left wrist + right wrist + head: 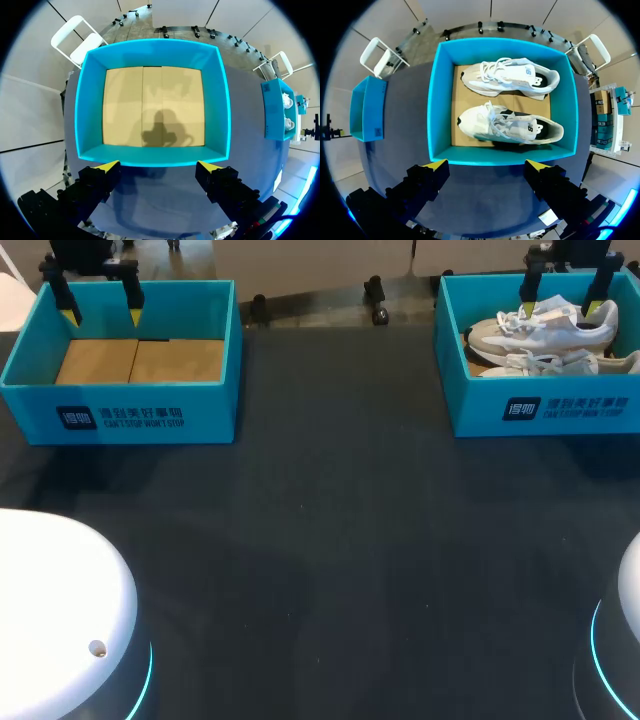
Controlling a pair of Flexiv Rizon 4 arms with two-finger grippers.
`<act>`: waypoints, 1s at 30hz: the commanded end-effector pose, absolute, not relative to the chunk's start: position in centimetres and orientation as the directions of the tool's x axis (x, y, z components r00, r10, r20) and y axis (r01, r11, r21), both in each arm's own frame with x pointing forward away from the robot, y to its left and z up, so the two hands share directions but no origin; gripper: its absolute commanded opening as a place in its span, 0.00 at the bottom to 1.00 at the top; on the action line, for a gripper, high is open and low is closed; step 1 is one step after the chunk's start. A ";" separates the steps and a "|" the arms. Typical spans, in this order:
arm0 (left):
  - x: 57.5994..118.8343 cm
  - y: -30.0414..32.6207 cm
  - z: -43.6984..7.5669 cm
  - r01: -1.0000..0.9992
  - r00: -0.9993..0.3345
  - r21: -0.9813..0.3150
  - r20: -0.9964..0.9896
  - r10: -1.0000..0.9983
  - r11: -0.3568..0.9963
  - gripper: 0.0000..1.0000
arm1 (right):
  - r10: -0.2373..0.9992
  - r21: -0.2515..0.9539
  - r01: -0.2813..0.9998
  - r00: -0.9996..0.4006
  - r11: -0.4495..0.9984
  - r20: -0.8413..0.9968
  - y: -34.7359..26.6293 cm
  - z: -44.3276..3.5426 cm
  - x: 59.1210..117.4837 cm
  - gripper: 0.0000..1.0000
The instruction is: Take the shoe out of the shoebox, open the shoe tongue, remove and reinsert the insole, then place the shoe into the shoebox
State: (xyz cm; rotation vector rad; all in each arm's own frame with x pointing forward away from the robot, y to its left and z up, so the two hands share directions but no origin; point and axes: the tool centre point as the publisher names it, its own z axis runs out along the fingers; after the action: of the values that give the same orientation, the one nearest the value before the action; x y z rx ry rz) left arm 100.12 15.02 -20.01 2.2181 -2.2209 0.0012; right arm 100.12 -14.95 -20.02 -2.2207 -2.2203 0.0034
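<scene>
Right gripper [486, 165] hovers splayed wide above the shoebox [439, 100]; best drop straight onto the white sneaker [510, 127] along its nearer wall, pinching midfoot (left gripper [157, 165] splayed too, empty).

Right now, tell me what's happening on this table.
Nothing is gripped yet. The left gripper hangs open over the empty left shoebox, whose cardboard floor is bare. The right gripper hangs open over the right shoebox, where two white shoes lie side by side. Neither gripper touches a shoe, so taking one out has not begun.
</scene>
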 end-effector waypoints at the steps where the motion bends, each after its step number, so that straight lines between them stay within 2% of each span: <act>1: 100.0 15.0 -20.0 -1.000 -0.001 0.000 0.002 -1.000 0.001 1.00 | 1.000 -0.001 1.000 0.000 0.000 0.000 -15.0 -20.0 100.0 1.00; 19: 100.0 15.0 -20.0 -1.000 -0.001 0.000 0.002 -1.000 0.001 1.00 | 1.000 -0.001 1.000 0.000 0.000 0.000 -15.0 -20.0 100.0 1.00; 30: 100.0 15.0 -20.0 -1.000 -0.001 0.000 0.002 -1.000 0.001 1.00 | 0.990 0.005 0.993 0.120 -0.120 -0.077 -21.0 -22.4 100.2 1.00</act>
State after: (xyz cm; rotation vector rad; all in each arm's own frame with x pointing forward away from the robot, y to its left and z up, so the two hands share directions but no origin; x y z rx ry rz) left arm 100.12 15.03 -20.01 2.2182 -2.2208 0.0013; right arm 100.55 -20.31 -21.87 -2.3722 -2.1338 0.1114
